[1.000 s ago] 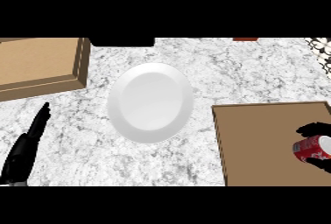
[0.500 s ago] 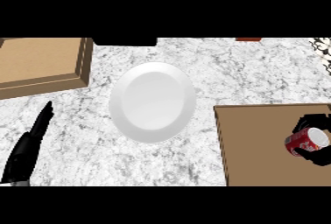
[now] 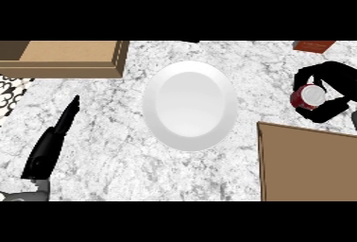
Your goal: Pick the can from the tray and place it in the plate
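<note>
A red can (image 3: 307,97) with a pale top is held in my right hand (image 3: 335,86), whose black fingers curl round it. Can and hand are above the marble counter, past the far edge of the brown tray (image 3: 310,165) at the lower right and to the right of the plate. The white oval plate (image 3: 190,105) lies in the middle of the counter with nothing on it. My left hand (image 3: 50,146) rests at the left, fingers straight and pointing away from me.
A brown cardboard box (image 3: 66,59) stands at the back left. A small reddish-brown object (image 3: 314,46) lies at the back right edge. A patterned patch (image 3: 10,90) shows at the far left.
My right hand has lifted the can off the tray and carried it away from me, now past the tray's far edge. The view has shifted, so the plate and box appear further right.
</note>
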Robot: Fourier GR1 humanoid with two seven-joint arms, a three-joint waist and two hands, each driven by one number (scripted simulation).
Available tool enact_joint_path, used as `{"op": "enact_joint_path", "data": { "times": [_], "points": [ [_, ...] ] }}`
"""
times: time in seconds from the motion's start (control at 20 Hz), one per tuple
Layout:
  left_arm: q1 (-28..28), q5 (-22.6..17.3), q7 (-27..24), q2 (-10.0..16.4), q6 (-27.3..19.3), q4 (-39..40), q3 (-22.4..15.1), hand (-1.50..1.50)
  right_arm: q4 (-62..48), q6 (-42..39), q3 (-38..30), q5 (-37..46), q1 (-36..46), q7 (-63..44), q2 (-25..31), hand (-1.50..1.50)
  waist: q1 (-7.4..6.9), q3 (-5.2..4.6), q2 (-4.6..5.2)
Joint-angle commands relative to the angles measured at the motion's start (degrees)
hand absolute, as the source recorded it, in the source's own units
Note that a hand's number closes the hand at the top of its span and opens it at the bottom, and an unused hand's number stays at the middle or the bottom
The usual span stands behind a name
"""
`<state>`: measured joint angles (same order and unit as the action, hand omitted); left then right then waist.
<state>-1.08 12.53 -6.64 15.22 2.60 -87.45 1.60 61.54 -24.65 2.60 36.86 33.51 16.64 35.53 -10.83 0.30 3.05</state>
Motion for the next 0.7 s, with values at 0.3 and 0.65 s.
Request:
{"op": "enact_joint_path", "data": {
  "times": [0.3, 0.65],
  "points": [
    [-1.1, -0.2, 0.0, 0.2, -0.3, 1.7, 1.1, 0.00, -13.4, 16.5, -3.9, 1.7, 15.1, 16.4, -3.0, 1.50, 2.15, 0.10, -0.19],
    [-1.4, -0.1, 2.5, 0.0, -1.5, 2.3, 2.5, 0.00, -22.6, 11.2, -5.8, -4.2, 24.8, 33.7, -5.9, 1.50, 5.11, -0.10, -1.30]
  ]
}}
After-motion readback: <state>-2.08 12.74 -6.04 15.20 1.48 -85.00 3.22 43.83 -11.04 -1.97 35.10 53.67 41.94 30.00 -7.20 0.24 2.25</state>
